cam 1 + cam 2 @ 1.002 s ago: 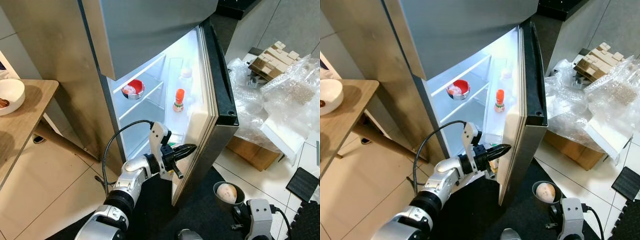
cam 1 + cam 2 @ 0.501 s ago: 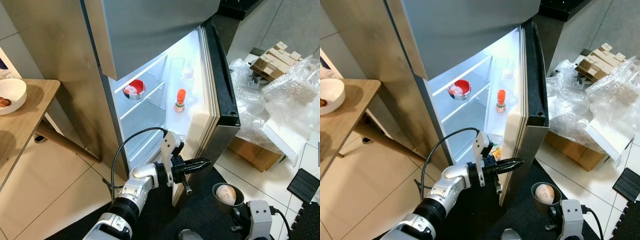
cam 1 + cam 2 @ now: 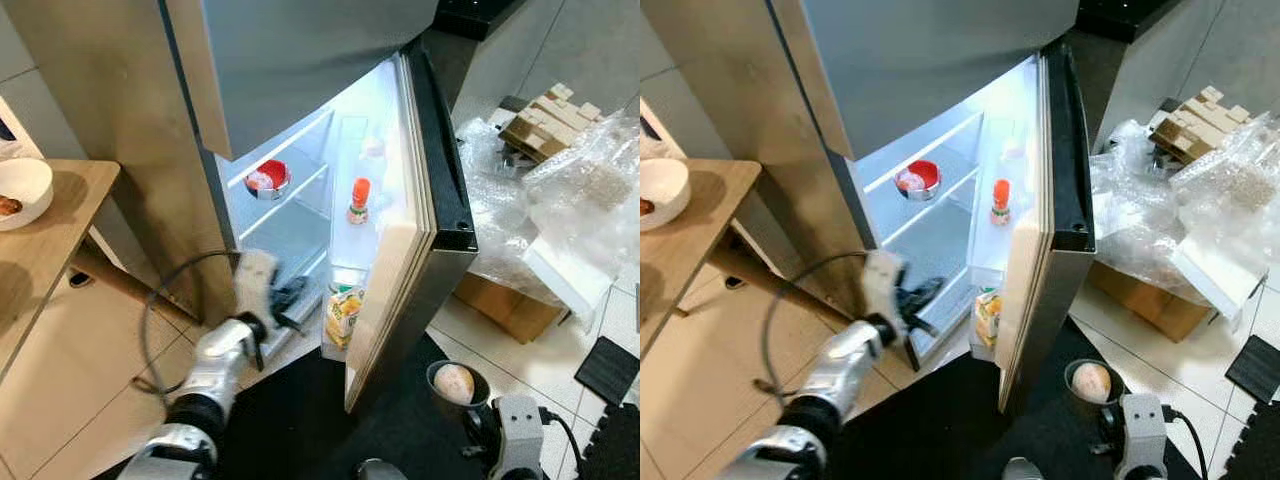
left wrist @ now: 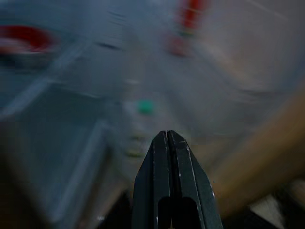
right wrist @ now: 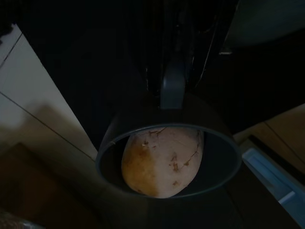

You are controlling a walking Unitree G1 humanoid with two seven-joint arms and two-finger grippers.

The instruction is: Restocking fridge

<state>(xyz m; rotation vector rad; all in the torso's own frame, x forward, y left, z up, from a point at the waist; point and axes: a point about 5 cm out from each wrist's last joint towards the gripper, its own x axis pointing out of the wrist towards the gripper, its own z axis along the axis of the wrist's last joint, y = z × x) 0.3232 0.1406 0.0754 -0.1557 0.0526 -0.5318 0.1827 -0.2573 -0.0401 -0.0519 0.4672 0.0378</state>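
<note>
One cup (image 3: 453, 382) with a potato hangs clamped in the right gripper (image 5: 174, 90) below the fridge door's (image 3: 420, 235) lower corner; left gripper (image 4: 174, 143), fingers together, seems blurred mid-swing and could clip the shelf edge.

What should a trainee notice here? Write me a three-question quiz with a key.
1. True or false: the left claw is shut and holds nothing.
2. The red bowl sits: A) on a fridge shelf; B) on the floor; C) on the wooden table.
3. Fill in: the bottle in the fridge door has an ______ cap.
Key: 1 true; 2 A; 3 orange.
</note>
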